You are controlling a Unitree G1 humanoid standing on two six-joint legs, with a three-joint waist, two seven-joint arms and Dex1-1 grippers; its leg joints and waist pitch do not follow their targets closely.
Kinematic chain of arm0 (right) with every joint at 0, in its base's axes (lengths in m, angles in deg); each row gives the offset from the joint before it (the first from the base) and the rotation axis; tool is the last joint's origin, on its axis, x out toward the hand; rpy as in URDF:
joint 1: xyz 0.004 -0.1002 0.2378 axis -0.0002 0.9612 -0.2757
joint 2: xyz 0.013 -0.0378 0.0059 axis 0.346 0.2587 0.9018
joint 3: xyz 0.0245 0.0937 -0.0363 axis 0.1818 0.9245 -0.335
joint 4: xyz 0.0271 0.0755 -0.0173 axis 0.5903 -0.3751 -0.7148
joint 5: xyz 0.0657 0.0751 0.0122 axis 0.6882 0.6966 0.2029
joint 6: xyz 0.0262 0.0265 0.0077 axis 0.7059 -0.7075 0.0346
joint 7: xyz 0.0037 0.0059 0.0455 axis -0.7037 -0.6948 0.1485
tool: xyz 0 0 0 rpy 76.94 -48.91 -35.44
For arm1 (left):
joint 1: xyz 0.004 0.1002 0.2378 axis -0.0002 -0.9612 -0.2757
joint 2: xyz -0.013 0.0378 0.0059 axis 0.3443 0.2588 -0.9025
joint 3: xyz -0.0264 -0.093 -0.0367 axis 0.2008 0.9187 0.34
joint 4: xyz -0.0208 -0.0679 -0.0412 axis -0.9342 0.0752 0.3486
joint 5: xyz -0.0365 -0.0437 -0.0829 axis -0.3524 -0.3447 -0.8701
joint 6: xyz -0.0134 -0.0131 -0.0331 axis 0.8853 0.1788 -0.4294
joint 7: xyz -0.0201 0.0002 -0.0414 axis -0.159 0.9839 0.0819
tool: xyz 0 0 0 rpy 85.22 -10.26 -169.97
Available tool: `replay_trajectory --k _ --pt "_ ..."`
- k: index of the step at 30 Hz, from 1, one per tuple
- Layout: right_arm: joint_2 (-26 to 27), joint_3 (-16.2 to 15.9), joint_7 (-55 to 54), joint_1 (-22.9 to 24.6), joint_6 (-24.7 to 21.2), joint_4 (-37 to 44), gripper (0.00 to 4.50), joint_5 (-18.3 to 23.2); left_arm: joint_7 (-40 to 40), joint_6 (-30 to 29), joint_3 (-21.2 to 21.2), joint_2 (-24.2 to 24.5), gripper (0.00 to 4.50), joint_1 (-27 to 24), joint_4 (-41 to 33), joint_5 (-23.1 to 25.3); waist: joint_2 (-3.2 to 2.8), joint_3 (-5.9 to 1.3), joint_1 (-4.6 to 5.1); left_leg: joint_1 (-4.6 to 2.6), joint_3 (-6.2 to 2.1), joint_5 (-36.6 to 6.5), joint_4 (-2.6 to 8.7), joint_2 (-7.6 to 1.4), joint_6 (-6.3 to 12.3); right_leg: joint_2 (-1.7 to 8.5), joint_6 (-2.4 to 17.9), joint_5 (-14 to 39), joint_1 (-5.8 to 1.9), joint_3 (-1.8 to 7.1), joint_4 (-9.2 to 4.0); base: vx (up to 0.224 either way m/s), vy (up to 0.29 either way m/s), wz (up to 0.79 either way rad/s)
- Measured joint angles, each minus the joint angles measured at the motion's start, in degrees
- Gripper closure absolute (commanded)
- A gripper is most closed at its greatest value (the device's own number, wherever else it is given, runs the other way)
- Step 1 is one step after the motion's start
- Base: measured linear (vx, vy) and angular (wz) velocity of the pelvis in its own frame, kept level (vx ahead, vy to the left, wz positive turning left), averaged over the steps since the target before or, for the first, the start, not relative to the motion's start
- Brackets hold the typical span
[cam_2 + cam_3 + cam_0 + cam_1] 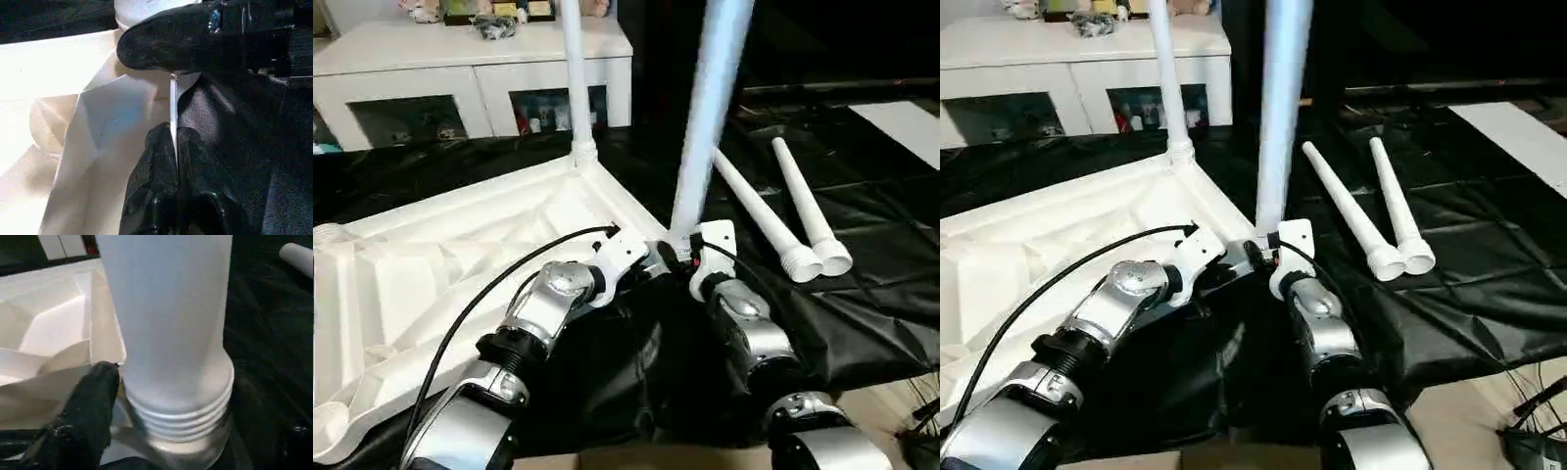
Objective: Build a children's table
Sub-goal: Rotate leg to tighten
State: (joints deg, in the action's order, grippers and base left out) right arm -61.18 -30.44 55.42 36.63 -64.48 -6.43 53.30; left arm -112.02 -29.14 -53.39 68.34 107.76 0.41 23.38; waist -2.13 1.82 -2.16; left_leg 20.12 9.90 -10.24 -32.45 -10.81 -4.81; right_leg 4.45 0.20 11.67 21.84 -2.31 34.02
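Four legs: two stand upright in corner sockets of the upturned tabletop, two lie loose on the black sheet.
Tabletop: white, rimmed, underside up on the black-sheeted table, on the robot's left; its near-left part runs out of the head views.
Far leg: seated in the far corner socket, its upper end cut off by the frame.
Near leg: upright at the near right corner, top also cut off; the right wrist view shows its ribbed end sitting at the socket, though how deep it goes is hidden.
Loose legs: side by side and close together, ribbed ends toward the robot, well right of the tabletop.
Left gripper: fingers pressed together, pinching the thin rim of the tabletop just beside the near leg.
Right gripper: at the foot of the near leg; one black finger lies against the ribbed end, the other is only dimly visible on the leg's far right side; the hand is partly open, but I cannot tell whether it grips.
Cabinet: white, glass-doored, behind the table; small items on top too blurred to name.
Cable: black, looping over the left forearm and across the tabletop.
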Motion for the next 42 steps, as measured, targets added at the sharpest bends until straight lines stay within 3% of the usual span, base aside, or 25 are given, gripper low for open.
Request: replay_trajectory --k 3,9,13,18,29,42 --pt "-0.14 -0.89 -0.05 0.0 0.91 0.02 0.54 -1.17 -0.73 1.17 -0.1 0.67 4.5 -0.08 -0.01 0.01 -0.01 0.06 0.02 0.06 0.0 0.0 0.24 0.01 0.0 0.0 0.0 0.0 0.13 -0.04 -0.03 0.0 0.0 0.0" --pt "-5.88 -4.67 10.33 2.6 1.78 3.98 0.54 -2.82 -5.49 3.38 -0.06 3.26 4.5 -1.94 -2.8 -1.01 -0.1 0.12 -0.22 0.11 0.0 0.0 0.65 -0.05 0.0 -0.01 -0.3 -0.33 0.24 -0.18 0.06 0.0 0.0 0.0" --pt "-12.42 -7.13 22.96 5.74 2.6 9.43 0.54 -2.25 -10.74 5.56 -0.03 6.08 4.5 -3.54 -5.18 -2.42 -0.45 0.12 -0.87 0.5 0.0 0.01 0.75 -0.21 0.01 -0.08 -0.23 -0.44 0.35 -0.34 0.16 0.015 -0.003 0.0" --pt "-16.9 -7.66 31.08 6.3 2.61 12.24 0.54 -1.27 -14.3 6.07 -0.03 8.04 4.5 -4.04 -7.5 -3.16 -0.8 0.02 -1.22 1.38 0.02 0.55 0.26 -0.27 0.88 -0.12 -0.31 -0.35 1.27 -0.32 0.25 0.022 -0.003 0.0" --pt "-18.6 -8.3 38.4 6.21 2.66 14.23 0.54 0.47 -21.41 6.93 -0.25 11.33 4.5 -6.96 -11.63 -4.65 -0.72 0.09 -1.23 1.59 0.06 0.48 0.0 -0.27 0.95 -0.04 -0.28 -0.37 1.34 -0.3 0.26 0.0 0.0 0.0" --pt "-18.7 -8.3 40.16 4.54 3.04 12.25 0.54 0.42 -22.19 5.93 -0.22 12.07 4.5 -7.63 -13.07 -5.18 -0.67 0.12 -1.22 1.67 0.06 0.49 -0.08 -0.27 0.96 -0.04 -0.28 -0.37 1.37 -0.32 0.3 0.0 0.0 0.0"
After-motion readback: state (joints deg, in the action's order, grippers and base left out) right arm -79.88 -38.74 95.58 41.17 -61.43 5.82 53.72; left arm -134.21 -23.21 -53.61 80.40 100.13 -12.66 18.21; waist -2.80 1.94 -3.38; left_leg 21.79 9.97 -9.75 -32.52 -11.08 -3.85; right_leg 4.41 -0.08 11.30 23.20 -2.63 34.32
